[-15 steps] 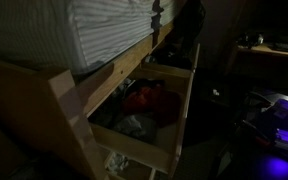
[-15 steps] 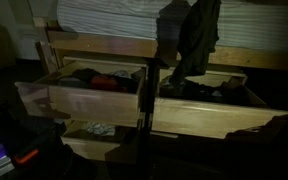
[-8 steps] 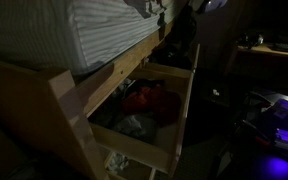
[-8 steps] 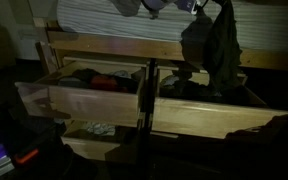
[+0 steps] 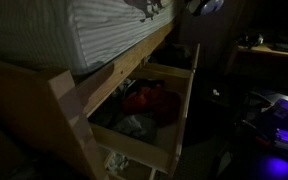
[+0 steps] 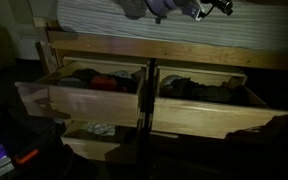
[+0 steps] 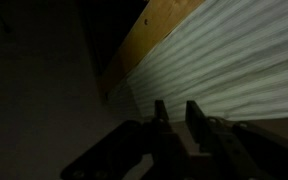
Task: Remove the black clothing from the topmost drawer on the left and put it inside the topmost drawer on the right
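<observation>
Your gripper is spread and empty. The black clothing seems to lie in the right drawer, centre-right. Placing looks done; back away.

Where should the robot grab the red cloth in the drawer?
Pinch a raised fold on top of the red cloth, coming straight down from above. It lies crumpled in the open drawer, whose wooden walls block the sides.
</observation>
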`<state>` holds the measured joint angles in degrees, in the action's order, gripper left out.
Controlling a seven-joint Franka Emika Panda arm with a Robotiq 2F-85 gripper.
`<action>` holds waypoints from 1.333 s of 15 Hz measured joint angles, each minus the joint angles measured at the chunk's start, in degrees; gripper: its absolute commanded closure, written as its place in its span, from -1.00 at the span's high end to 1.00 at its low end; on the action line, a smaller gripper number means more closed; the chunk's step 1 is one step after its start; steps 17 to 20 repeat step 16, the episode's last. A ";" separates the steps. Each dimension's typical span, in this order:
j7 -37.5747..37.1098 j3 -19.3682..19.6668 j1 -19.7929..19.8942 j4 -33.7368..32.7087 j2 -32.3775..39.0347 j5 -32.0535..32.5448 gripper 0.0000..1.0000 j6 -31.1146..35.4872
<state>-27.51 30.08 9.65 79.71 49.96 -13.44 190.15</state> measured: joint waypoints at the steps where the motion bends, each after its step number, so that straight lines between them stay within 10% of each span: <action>1: 0.11 0.29 -0.09 0.06 0.00 0.41 0.20 0.00; 7: 5.50 1.32 -2.46 8.17 -11.94 9.79 0.98 -5.78; 15: 1.03 32.44 -35.07 27.95 -29.70 22.27 1.00 -18.98; 20: 0.78 33.53 -36.98 29.01 -30.79 22.56 1.00 -19.07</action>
